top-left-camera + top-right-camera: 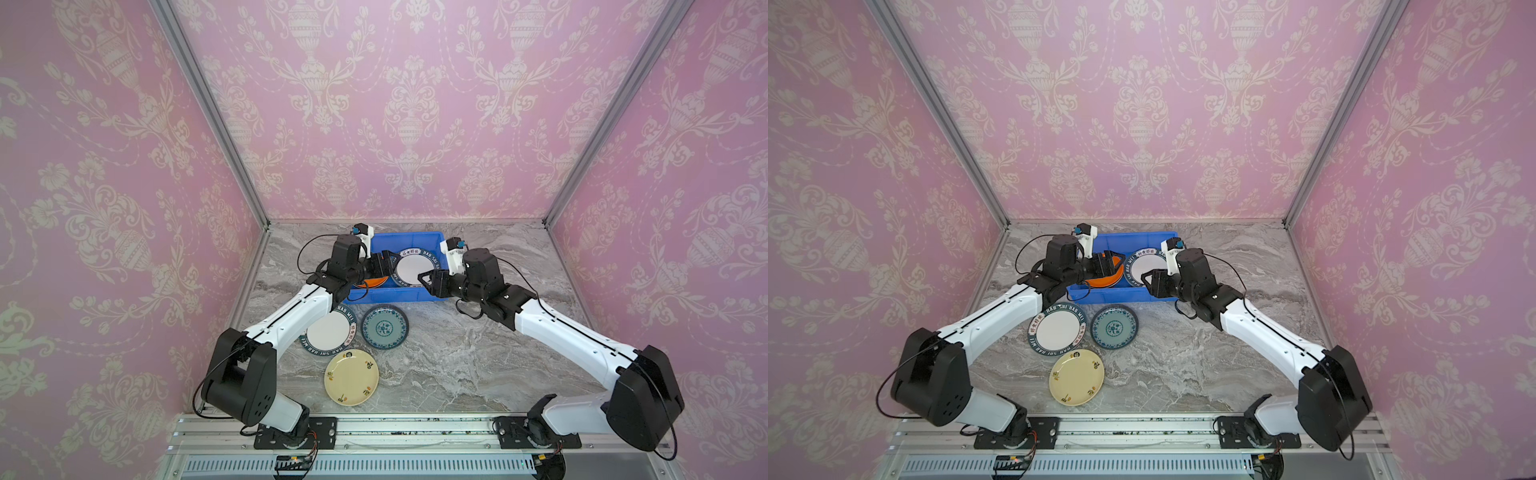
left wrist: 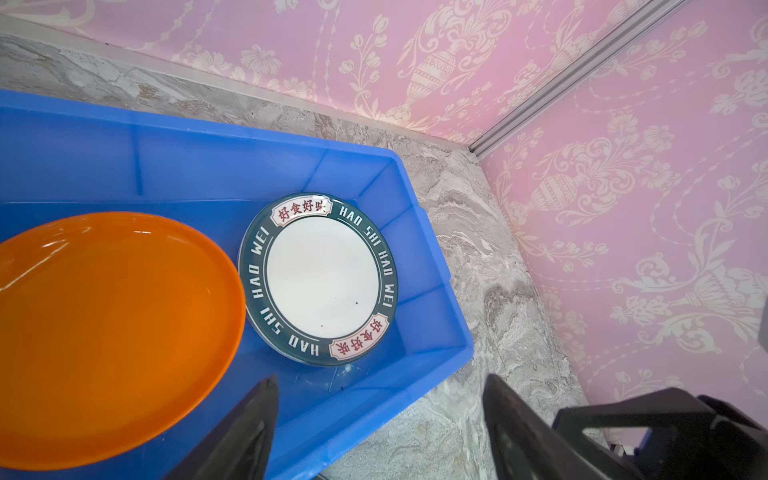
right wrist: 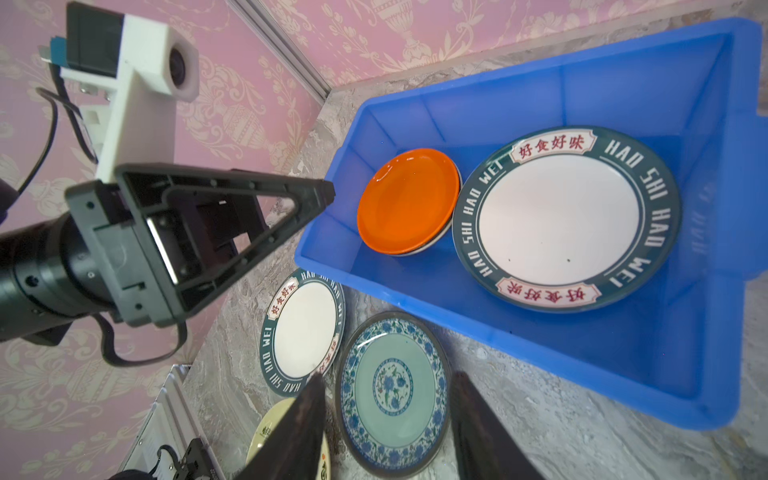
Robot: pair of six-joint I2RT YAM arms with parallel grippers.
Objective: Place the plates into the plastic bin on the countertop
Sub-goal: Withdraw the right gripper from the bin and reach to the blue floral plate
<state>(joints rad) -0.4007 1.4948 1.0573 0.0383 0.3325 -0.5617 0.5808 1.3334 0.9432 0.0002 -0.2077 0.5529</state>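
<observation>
Plates [image 1: 1059, 328] lie flat and face up. They are round, so none has a long axis, and only the red-lettered panels on two of them give a heading. The plastic bin [image 1: 386, 295] sits at the back of the countertop [image 1: 478, 353], open side up, its long axis running left to right along the rear wall.

Inside it, the orange plate [image 2: 112, 328] takes the left half, with a pale rim [image 3: 415, 251] showing beneath it. A dark-rimmed lettered plate [image 1: 415, 268] takes the right half, its panels at back and front. In front of the bin, a second lettered plate [image 1: 328, 330], panels left and right, lies just beside the teal plate [image 1: 384, 326]. The cream plate [image 1: 351, 377] lies nearer the arms' bases. Five plates are in full view: two lettered, one orange, one teal, one cream.

The left gripper [image 2: 381, 378] hangs over the bin by the orange plate, fingers apart and empty. The right gripper [image 1: 428, 280] hovers at the bin's front right corner, fingers also spread, holding nothing. In a top view the left forearm [image 1: 291, 311] covers part of the second lettered plate's rim. Pink patterned walls [image 1: 395, 124] enclose three sides.
</observation>
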